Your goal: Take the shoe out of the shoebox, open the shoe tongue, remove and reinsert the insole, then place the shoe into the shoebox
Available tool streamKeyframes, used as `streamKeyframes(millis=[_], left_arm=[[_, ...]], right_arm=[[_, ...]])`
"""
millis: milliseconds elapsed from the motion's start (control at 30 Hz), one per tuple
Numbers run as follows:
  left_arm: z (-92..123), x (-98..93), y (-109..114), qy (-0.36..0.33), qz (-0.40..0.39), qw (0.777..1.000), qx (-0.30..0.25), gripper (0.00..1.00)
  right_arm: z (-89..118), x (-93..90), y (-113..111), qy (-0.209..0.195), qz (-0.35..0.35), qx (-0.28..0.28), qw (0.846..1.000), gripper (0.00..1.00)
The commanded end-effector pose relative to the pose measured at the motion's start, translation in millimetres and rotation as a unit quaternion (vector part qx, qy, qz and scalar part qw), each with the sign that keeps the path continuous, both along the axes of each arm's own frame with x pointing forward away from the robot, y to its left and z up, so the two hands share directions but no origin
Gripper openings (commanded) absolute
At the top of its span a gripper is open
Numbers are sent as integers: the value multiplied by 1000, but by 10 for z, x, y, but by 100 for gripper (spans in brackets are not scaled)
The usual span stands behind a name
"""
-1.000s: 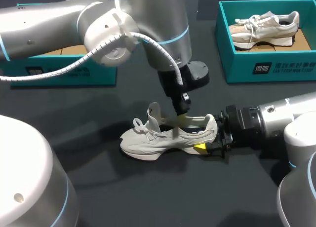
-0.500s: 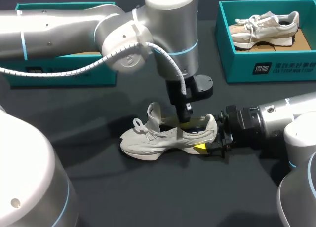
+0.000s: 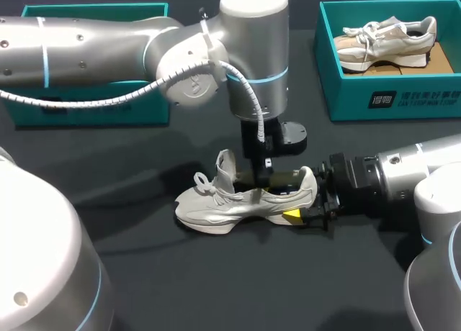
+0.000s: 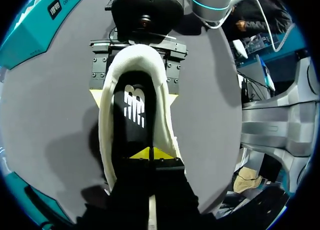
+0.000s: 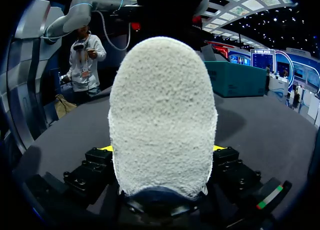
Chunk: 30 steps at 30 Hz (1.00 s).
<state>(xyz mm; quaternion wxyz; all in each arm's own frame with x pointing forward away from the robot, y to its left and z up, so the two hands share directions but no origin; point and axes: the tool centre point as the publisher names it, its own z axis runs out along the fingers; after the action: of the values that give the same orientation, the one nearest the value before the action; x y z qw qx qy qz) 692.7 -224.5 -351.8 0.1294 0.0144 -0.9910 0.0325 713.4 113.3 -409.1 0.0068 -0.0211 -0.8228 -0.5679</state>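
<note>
A pale grey shoe (image 3: 245, 201) lies on its sole mid-table, toe to the left, tongue raised. My left gripper (image 3: 265, 178) comes down from above into the shoe's opening. In the left wrist view its yellow tips (image 4: 150, 154) are pressed together, shut, just over the black insole (image 4: 134, 115) lying inside the shoe. My right gripper (image 3: 311, 203) comes in from the right and holds the heel, one finger on each side. In the right wrist view the fuzzy heel (image 5: 162, 115) fills the space between the right gripper's (image 5: 162, 149) fingers.
A teal shoebox (image 3: 389, 101) at the back right holds a second pale shoe (image 3: 389, 39). Another teal box (image 3: 94, 108) stands at the back left, partly behind my left arm.
My left arm has swung more upright over the shoe and its gripper has sunk a little deeper into the opening. The right arm and the shoe have not moved.
</note>
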Motion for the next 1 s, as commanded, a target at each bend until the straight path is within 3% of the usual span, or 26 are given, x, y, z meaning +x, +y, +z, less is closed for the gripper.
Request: streamKeyframes(millis=[33,300,633,733,867,1000], left_arm=[[-46,-10,42,2,-5,1000,0,0],[-101,-76,105,11,-20,1000,6,0],[-259,-147,29,3,-21,1000,15,0],[-314,-161,0,0,-21,1000,17,10],[-381,-178,-10,-4,-20,1000,19,31],[-427,-167,-17,-10,-17,1000,19,40]], right_arm=[[-2,-8,13,-1,-1,-1,1000,0],[-2,-8,13,-1,-1,-1,1000,0],[-2,-8,13,-1,-1,-1,1000,0],[-2,-8,13,-1,-1,-1,1000,0],[-2,-8,13,-1,-1,-1,1000,0],[-2,-8,13,-1,-1,-1,1000,0]])
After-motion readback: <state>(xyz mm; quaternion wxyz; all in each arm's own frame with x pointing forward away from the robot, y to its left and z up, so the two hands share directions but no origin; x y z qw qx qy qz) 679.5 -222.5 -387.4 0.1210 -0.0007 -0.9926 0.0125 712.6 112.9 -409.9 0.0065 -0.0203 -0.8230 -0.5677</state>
